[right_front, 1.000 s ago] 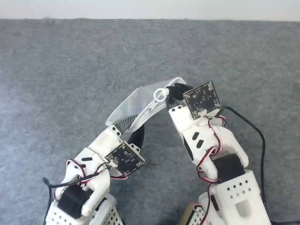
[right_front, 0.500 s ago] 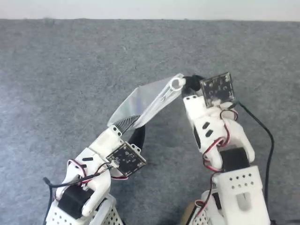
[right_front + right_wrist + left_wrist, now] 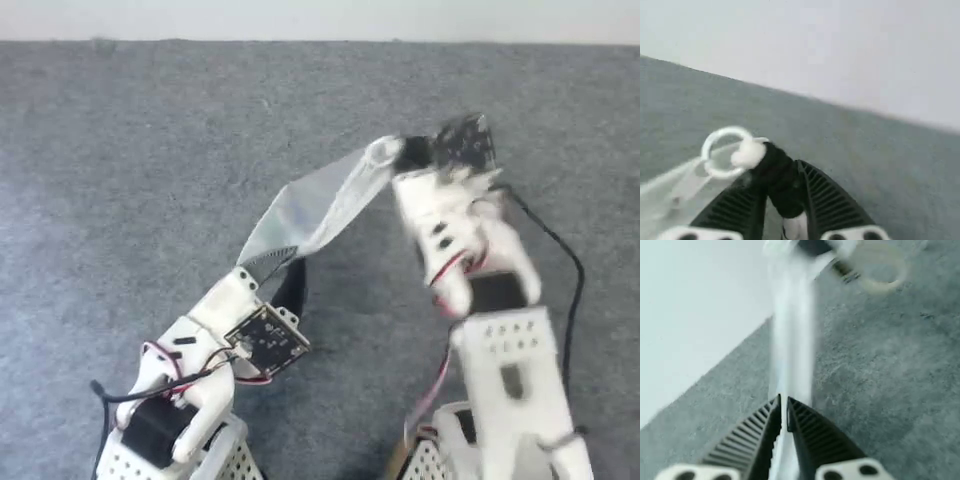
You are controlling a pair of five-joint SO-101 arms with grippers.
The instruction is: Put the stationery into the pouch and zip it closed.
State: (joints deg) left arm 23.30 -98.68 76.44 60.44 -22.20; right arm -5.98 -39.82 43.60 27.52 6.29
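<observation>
The pouch (image 3: 318,205) hangs off the grey counter (image 3: 120,150), stretched as a pale translucent strip between the two arms. The left gripper (image 3: 268,264) is at the near left, its ribbed fingers closed tight on the pouch's near end. In the left wrist view the left gripper (image 3: 783,402) pinches the pouch (image 3: 792,340), which runs away towards the white ring (image 3: 880,271) at its far end. The right gripper (image 3: 412,152) is clamped on a dark tab (image 3: 776,172) at the pouch's far right end, just beside the ring (image 3: 381,152). In its wrist view the right gripper (image 3: 785,167) has the ring (image 3: 727,130) touching the tab.

Compared with a second ago, the right arm has travelled farther away and to the right, carrying the ring with it. The pouch is drawn out longer and straighter. The left arm has not moved.
</observation>
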